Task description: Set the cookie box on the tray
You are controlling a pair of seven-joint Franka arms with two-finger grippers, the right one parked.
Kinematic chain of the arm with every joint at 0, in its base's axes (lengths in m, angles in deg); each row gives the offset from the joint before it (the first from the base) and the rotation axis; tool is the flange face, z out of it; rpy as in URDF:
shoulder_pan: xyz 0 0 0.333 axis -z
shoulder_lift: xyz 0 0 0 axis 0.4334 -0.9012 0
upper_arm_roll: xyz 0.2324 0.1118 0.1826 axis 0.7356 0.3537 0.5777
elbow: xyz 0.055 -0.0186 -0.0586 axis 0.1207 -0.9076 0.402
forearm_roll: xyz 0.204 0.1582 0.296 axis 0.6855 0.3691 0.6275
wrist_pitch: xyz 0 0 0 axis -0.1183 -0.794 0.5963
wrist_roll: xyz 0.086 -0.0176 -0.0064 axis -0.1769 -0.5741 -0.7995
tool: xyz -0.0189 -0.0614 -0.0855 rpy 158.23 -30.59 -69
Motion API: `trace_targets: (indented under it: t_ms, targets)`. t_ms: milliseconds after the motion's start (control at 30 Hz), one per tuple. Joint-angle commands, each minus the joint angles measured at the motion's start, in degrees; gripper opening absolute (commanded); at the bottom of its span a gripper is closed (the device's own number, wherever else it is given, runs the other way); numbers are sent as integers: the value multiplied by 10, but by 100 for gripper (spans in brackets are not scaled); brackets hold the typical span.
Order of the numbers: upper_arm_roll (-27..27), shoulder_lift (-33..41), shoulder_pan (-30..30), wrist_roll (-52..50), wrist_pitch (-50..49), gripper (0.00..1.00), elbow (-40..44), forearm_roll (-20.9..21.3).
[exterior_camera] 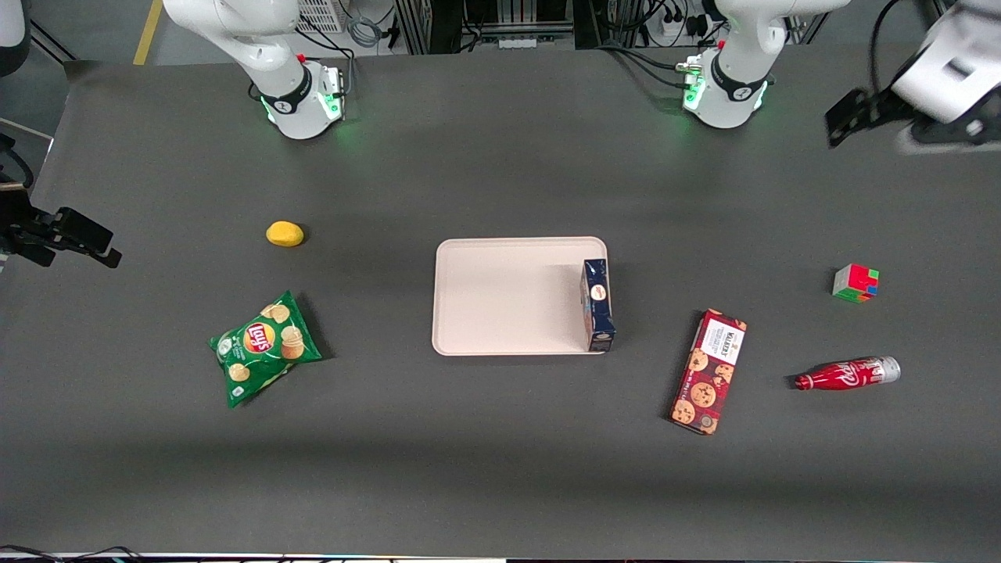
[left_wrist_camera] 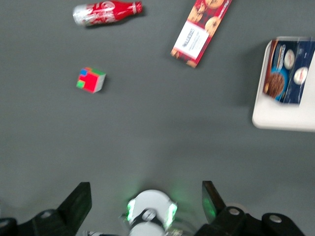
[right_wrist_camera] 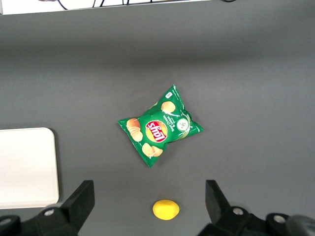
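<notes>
The navy cookie box (exterior_camera: 597,305) (left_wrist_camera: 288,71) lies on its long side on the pale pink tray (exterior_camera: 500,297) (left_wrist_camera: 280,118), against the rim at the working arm's end. My left gripper (exterior_camera: 841,121) (left_wrist_camera: 146,196) hangs high above the table near the working arm's end, well apart from the box and farther from the front camera. It is open, its dark fingers (left_wrist_camera: 78,202) spread wide with nothing between them. The rest of the tray (right_wrist_camera: 24,167) is bare.
A long red cookie box (exterior_camera: 708,371) (left_wrist_camera: 201,29), a red cola bottle (exterior_camera: 848,373) (left_wrist_camera: 108,12) on its side and a colour cube (exterior_camera: 855,282) (left_wrist_camera: 90,80) lie toward the working arm's end. A green chips bag (exterior_camera: 263,348) and a lemon (exterior_camera: 285,233) lie toward the parked arm's end.
</notes>
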State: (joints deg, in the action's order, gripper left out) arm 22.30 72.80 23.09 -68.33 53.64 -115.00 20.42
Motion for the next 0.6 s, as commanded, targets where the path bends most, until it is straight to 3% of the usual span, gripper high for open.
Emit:
trace_targets:
  t_ms: [0,567]
  targets:
    - [0,61,4,12,145,100,-181,-17]
    - [6,58,2,16,93,100,-125,-32]
